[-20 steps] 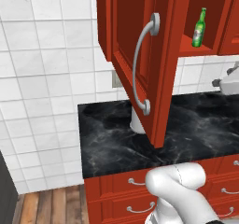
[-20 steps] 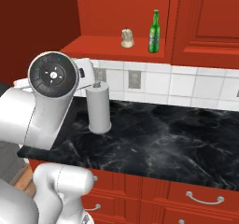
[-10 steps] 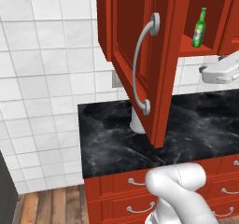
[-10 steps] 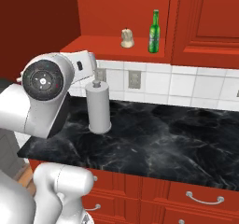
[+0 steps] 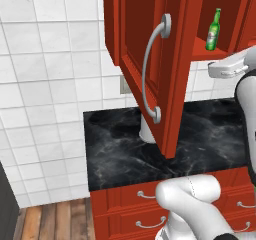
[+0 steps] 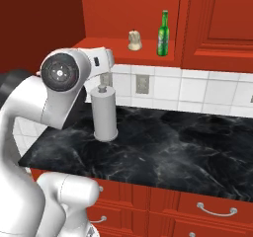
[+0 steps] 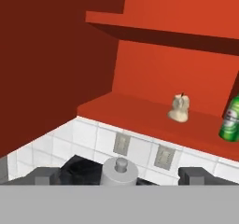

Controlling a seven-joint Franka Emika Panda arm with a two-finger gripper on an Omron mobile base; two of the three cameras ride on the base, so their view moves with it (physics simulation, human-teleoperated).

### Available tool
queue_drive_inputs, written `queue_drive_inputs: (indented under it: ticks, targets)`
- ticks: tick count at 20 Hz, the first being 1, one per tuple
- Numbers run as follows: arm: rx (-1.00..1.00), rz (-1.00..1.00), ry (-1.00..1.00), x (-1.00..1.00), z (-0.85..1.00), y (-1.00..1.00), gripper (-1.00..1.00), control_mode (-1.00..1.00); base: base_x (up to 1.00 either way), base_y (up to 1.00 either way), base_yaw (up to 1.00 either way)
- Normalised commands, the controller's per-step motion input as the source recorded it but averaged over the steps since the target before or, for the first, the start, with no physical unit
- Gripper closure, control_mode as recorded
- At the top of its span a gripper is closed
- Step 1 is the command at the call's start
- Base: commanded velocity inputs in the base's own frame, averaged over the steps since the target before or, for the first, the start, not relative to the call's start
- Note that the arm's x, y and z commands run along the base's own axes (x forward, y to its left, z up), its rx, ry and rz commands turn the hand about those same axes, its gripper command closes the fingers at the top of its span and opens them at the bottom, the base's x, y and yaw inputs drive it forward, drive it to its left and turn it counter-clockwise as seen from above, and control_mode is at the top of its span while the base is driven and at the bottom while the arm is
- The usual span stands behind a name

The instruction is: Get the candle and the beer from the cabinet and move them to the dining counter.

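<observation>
Likely light but squat, the candle (image 7: pixel 179 108) at 1 o'clock wants wide-open, empty jaws pinching its short body above the base.

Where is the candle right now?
The candle sits on the open cabinet's bottom shelf, just left of the beer in the right base view, above the paper towel roll.

Both base views looked forward from behind the arm, sharing the cabinet (image 5: pixel 165 59) shelf and beer (image 6: pixel 163 33); the hand view faced that shelf, closer.
</observation>
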Motion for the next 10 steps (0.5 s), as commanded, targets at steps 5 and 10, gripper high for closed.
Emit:
queue_drive_inputs:
  ticks: [5,10]
  targets:
    - [0.05,-0.05,0.04,0.49,0.0,-0.17,-1.0,-1.0,0.0,0.0,0.0]
    - [0.03,-0.11,0.03,0.43,0.01,0.0,-1.0,-1.0,0.0,0.0,0.0]
